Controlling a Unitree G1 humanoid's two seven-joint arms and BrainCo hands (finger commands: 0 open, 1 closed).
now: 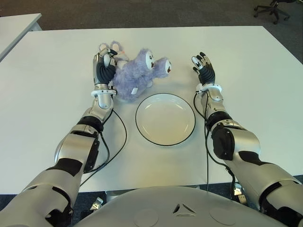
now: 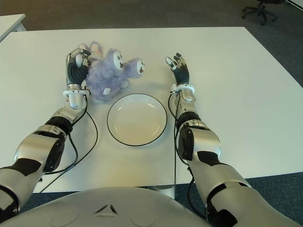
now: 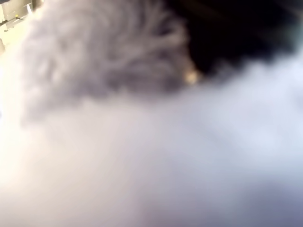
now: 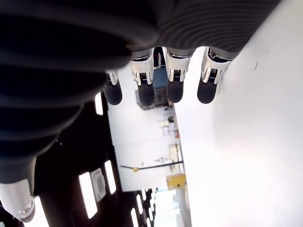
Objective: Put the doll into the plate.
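A fluffy lavender doll (image 1: 137,73) with white-and-dark foot soles lies on the white table (image 1: 246,71), just behind the left rim of the plate (image 1: 164,118). The plate is white with a dark edge and holds nothing. My left hand (image 1: 105,64) presses against the doll's left side, its fingers curled into the fur. In the left wrist view the doll's fur (image 3: 118,71) fills the picture. My right hand (image 1: 203,66) is held level, pointing forward, to the right of the plate and the doll, apart from both. In the right wrist view its fingertips (image 4: 175,92) are spread with nothing between them.
Black cables (image 1: 122,137) run from both wrists along the table beside the plate. A second white table (image 1: 14,26) shows at the far left, and an office chair (image 1: 274,9) stands on the carpet at the far right.
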